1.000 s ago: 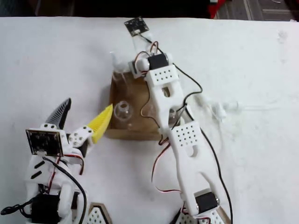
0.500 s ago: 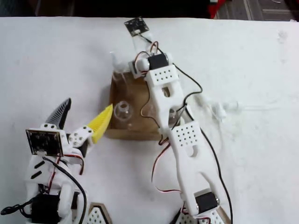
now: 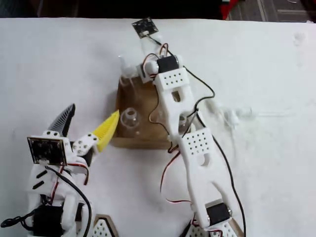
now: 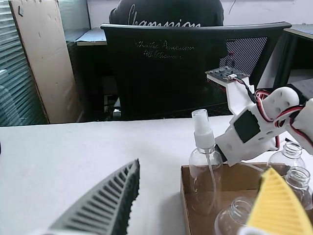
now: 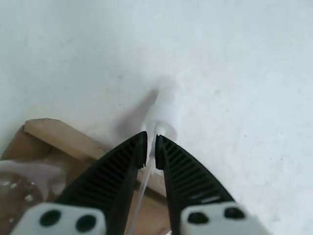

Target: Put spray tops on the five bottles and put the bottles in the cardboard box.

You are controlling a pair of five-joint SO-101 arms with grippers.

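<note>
The cardboard box [image 3: 123, 139] lies mid-table and holds several clear bottles. One open bottle [image 3: 129, 117] stands near its left wall. At the box's far left corner stands a bottle [image 4: 203, 171] with a white spray top [image 4: 201, 129] on its neck. My right gripper [image 5: 150, 139] is shut on another, loose spray top [image 5: 159, 117] beside it, with the black fingers pinching it just below the head. In the high view the right gripper [image 3: 130, 73] hangs over that corner. My left gripper [image 3: 95, 109] is open to the left of the box, its yellow finger [image 3: 107, 130] close to the box wall.
Loose spray tops [image 3: 229, 116] lie on the white table to the right of the box. More open bottles [image 4: 292, 154] stand in the box behind the right arm. An office chair [image 4: 195, 63] stands beyond the table's far edge.
The right arm's wrist has shifted very slightly at the box corner. The left arm has not moved.
</note>
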